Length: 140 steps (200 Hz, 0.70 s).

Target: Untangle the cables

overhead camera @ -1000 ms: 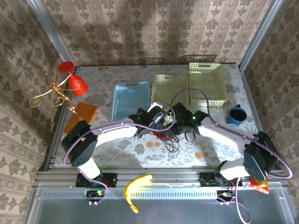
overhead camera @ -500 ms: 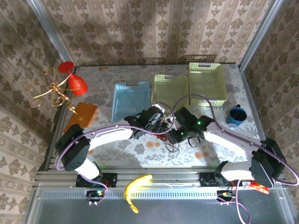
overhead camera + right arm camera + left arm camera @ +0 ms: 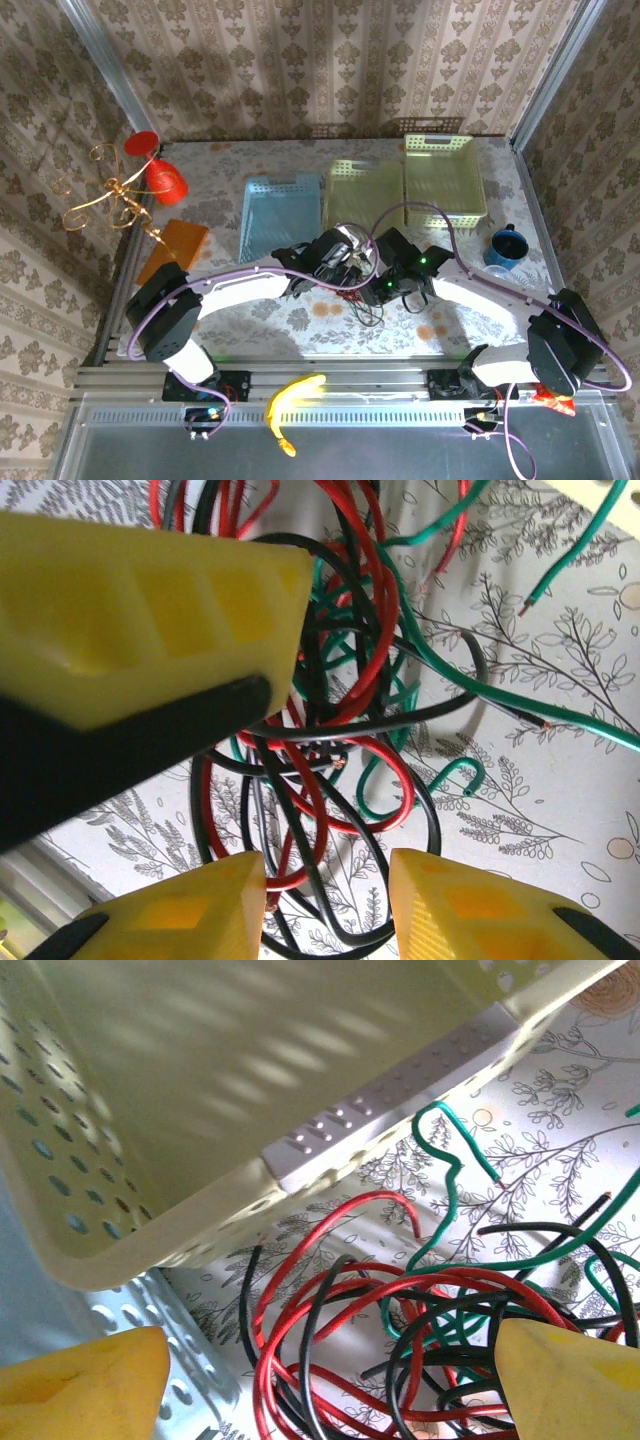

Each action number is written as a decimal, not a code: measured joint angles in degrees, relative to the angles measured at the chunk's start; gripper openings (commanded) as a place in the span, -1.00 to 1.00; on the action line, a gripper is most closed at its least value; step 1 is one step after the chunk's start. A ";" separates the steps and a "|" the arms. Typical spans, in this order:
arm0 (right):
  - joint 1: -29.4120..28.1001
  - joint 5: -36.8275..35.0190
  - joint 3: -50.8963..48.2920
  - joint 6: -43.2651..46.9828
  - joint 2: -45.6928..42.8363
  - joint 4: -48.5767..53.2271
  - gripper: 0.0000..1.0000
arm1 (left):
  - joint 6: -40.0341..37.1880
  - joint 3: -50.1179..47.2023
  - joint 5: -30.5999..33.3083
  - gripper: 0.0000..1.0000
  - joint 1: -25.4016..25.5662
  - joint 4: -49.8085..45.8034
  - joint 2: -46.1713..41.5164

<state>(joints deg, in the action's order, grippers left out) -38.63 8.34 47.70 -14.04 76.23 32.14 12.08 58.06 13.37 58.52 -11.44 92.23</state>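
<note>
Plainly, the untangling has barely started: the red wire [image 3: 420, 1280], green wire [image 3: 455, 1165] and black wire [image 3: 540, 1226] lie knotted in one heap on the floral worktop [image 3: 300, 320], just beside the near wall of the pale yellow basket [image 3: 200, 1080]. Only a few ends (green and red) trail free. The left fingers [image 3: 80, 1380] are spread wide over the heap, gripping nothing. The right fingers [image 3: 480, 910] stand parted with loops between them, unpinched. All three strands remain to be separated.
</note>
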 measured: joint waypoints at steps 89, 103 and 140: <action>2.38 2.12 -3.32 -0.02 -0.02 -0.90 -0.26 | -1.75 1.51 -1.95 0.71 1.31 -2.08 1.97; 2.38 2.47 -3.32 -0.02 -0.02 -1.18 -0.29 | -1.84 1.51 -2.27 0.71 1.31 -2.10 1.97; 2.38 2.89 -3.32 -0.31 1.53 -3.13 -0.58 | -1.64 2.62 -2.60 0.70 1.29 -2.71 3.04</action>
<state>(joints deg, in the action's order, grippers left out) -36.25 11.22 44.38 -14.35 77.76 29.02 10.44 60.69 10.76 59.81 -14.15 95.26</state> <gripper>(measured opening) 0.267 0.852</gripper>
